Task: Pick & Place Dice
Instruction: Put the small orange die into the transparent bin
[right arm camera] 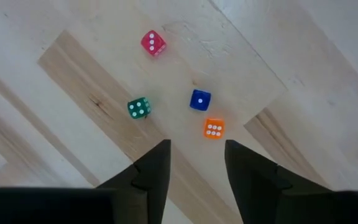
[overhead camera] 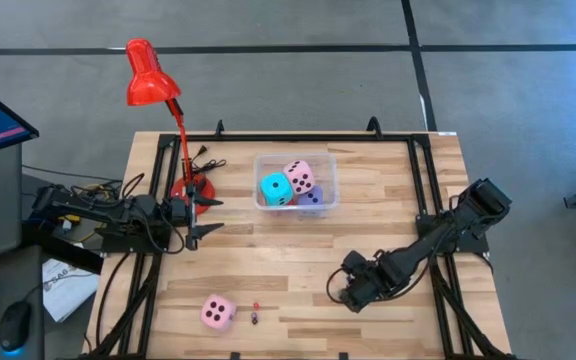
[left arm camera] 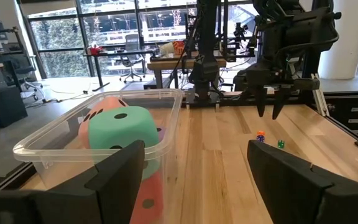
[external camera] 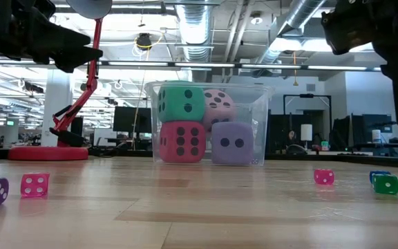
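The right gripper (right arm camera: 194,165) hangs over the surface (overhead camera: 298,270), fingers pointing down and a narrow gap between them, holding nothing. Under it lie four small dice: pink (right arm camera: 153,42), green (right arm camera: 139,107), blue (right arm camera: 199,99), orange (right arm camera: 213,128). To do this step well, I think it should centre over one die only before closing. The clear bin (overhead camera: 328,180) holds four big dice; one pink big die (overhead camera: 218,312) lies far from it. The left gripper (left arm camera: 194,168) waits beside the bin, wide and empty.

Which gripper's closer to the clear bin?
Left. The left gripper sits beside the clear bin; the right gripper hangs farther off, over four small dice.
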`<action>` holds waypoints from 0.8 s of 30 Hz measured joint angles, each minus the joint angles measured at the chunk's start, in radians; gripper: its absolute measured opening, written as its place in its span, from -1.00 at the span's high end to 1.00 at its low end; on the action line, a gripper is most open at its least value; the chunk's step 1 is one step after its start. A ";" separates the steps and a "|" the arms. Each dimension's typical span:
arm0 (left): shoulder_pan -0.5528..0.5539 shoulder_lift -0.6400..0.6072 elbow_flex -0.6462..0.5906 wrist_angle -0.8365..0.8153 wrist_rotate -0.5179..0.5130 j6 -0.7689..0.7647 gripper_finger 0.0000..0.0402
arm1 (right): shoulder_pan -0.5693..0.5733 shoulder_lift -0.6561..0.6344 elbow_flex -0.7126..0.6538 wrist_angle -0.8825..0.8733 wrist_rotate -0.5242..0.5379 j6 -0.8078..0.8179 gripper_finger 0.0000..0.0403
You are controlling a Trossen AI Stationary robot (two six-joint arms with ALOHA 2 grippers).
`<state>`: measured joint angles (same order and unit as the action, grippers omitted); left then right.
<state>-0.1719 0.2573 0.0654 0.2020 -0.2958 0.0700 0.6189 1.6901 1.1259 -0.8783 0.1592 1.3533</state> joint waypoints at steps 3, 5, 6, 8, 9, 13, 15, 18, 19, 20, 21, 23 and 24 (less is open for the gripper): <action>0.000 0.000 0.000 0.000 0.000 0.000 -0.36 | 0.001 0.000 -0.002 -0.011 0.010 0.000 0.27; 0.000 0.000 0.000 0.000 0.000 0.000 -0.36 | 0.001 0.000 -0.011 -0.008 0.027 0.006 0.28; 0.000 0.000 0.000 0.000 0.000 0.000 -0.36 | 0.001 0.000 -0.020 -0.005 0.029 0.014 0.29; 0.000 0.000 0.000 0.000 0.000 0.000 -0.36 | 0.001 0.000 -0.042 0.000 0.029 0.036 0.29; 0.000 0.000 0.000 0.000 0.000 0.000 -0.36 | 0.001 0.000 -0.056 0.005 0.029 0.051 0.29; 0.000 0.000 0.000 0.000 0.001 0.000 -0.36 | 0.004 0.001 -0.096 0.042 0.029 0.084 0.28; 0.000 0.000 0.000 0.000 0.001 0.000 -0.36 | 0.003 0.001 -0.108 0.073 0.029 0.080 0.28; 0.000 0.000 0.000 0.000 0.001 0.000 -0.36 | 0.003 0.001 -0.128 0.130 0.027 0.064 0.28; 0.000 0.000 0.000 0.000 0.001 0.000 -0.36 | 0.002 0.001 -0.134 0.146 0.027 0.063 0.28; 0.000 0.000 0.000 0.000 0.001 0.000 -0.36 | 0.002 0.001 -0.138 0.156 0.026 0.063 0.28; 0.000 0.000 0.000 0.000 0.001 0.000 -0.36 | 0.002 0.001 -0.139 0.157 0.026 0.062 0.28; 0.000 0.000 0.000 0.000 0.001 0.000 -0.36 | 0.003 0.001 -0.139 0.154 0.026 0.061 0.28; 0.000 0.000 0.000 0.000 0.001 0.000 -0.36 | 0.003 0.001 -0.139 0.154 0.026 0.061 0.28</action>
<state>-0.1719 0.2573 0.0654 0.2018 -0.2951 0.0700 0.6216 1.6913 0.9865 -0.7246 0.1850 1.4145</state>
